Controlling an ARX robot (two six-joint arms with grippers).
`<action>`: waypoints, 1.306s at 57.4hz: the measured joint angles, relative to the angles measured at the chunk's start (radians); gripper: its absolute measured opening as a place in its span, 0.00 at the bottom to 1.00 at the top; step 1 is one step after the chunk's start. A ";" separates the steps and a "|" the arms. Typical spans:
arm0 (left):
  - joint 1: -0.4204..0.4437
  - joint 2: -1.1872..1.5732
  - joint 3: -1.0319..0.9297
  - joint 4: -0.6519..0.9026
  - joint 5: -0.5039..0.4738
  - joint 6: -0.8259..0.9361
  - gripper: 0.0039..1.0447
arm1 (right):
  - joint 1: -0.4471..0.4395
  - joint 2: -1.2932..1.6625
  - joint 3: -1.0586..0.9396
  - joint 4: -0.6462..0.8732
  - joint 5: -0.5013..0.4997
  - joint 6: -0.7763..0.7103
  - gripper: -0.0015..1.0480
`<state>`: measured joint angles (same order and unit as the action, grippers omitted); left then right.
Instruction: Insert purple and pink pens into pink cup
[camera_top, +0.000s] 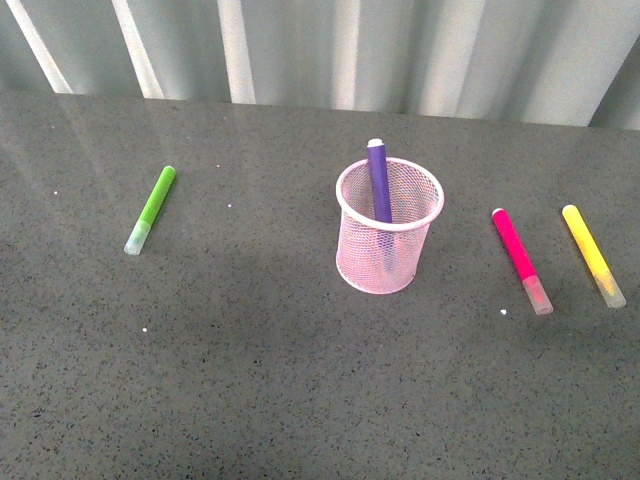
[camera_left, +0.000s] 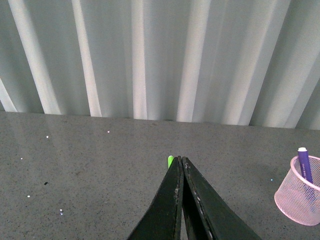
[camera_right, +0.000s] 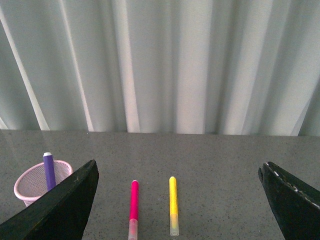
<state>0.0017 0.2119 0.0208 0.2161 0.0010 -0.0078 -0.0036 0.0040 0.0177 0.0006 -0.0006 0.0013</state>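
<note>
The purple pen stood tilted inside the pink cup, its end above the rim. The pink pen lay on the counter to the cup's right, just beside a yellow marker. Any print on the barrels was too small to read.

Only the front view showed the whole green marker, well apart to the left, and no arm. The left wrist view showed only that marker's tip past the left fingers, which were pressed together with nothing between them. The right wrist view showed the right fingers spread wide, with the pink pen and yellow marker lying between them.
</note>
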 joint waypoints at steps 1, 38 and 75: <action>0.000 -0.005 0.000 -0.005 0.000 0.000 0.03 | 0.000 0.000 0.000 0.000 0.000 0.000 0.93; 0.000 -0.208 0.000 -0.215 0.000 0.000 0.03 | 0.000 0.000 0.000 0.000 0.000 0.000 0.93; 0.000 -0.208 0.000 -0.216 0.000 0.002 0.93 | -0.052 0.232 0.076 0.137 -0.014 -0.087 0.93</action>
<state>0.0017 0.0036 0.0208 0.0006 0.0013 -0.0063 -0.0555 0.2359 0.0937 0.1375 -0.0147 -0.0853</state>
